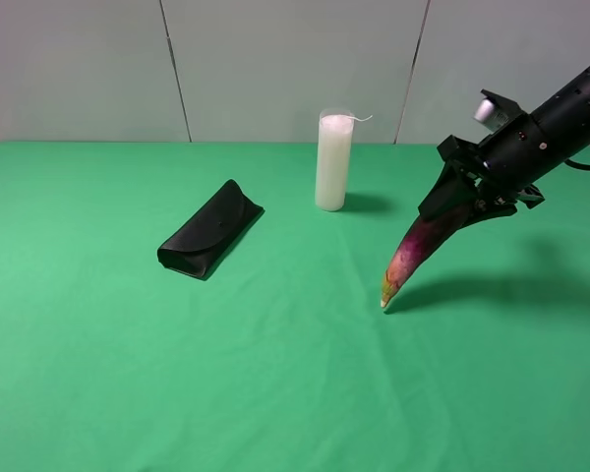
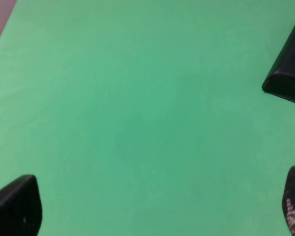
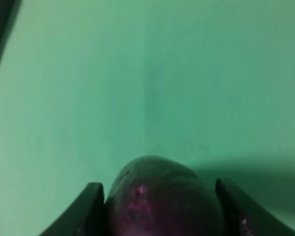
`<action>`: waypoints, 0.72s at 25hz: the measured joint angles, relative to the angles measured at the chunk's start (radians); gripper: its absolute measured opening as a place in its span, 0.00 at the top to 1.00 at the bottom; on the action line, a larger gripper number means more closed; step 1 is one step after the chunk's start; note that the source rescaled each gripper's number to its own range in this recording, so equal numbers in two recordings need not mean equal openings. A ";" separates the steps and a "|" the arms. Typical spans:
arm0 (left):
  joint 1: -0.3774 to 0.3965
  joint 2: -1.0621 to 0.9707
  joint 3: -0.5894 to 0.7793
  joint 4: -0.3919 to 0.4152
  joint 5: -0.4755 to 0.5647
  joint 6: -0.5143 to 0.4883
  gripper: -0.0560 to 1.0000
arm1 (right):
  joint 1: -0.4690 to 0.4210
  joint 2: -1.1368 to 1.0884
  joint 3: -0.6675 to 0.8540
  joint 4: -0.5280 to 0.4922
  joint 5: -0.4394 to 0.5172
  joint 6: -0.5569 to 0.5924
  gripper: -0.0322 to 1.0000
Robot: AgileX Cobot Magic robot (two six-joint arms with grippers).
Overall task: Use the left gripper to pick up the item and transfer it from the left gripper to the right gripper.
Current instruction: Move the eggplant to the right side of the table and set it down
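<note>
1. The item (image 1: 420, 249) hangs in the air to the right of the candle (image 1: 333, 160) and nearer the camera. It is tilted, with the dark purple thick end up and the pink-yellow tip down towards the table (image 1: 177, 374). Whether the tip touches the cloth cannot be told.
2. The right end effector (image 1: 464, 205) is clamped on the item's thick end. In the right wrist view the two fingers (image 3: 88, 209) press against either side of the purple body (image 3: 162, 196).
3. The left end effector (image 2: 156, 204) shows only in its own wrist view. Its jaws are spread wide with nothing between them, above bare green table, and one end of the glasses case (image 2: 290, 73) is nearby.
4. The glasses case (image 1: 209, 229) lies flat to the left of the candle, well apart from it.
5. The candle stands upright near the table's far edge.
</note>
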 joint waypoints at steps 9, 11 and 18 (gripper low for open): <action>0.000 0.000 0.000 0.000 0.000 0.000 0.02 | 0.000 0.123 -0.090 -0.015 0.028 0.038 0.97; 0.000 0.000 0.000 0.000 0.000 0.000 0.02 | 0.000 0.147 -0.104 -0.015 0.028 0.053 0.97; 0.000 0.000 0.000 0.000 0.000 0.000 0.02 | 0.000 0.210 -0.112 -0.018 0.001 0.061 0.97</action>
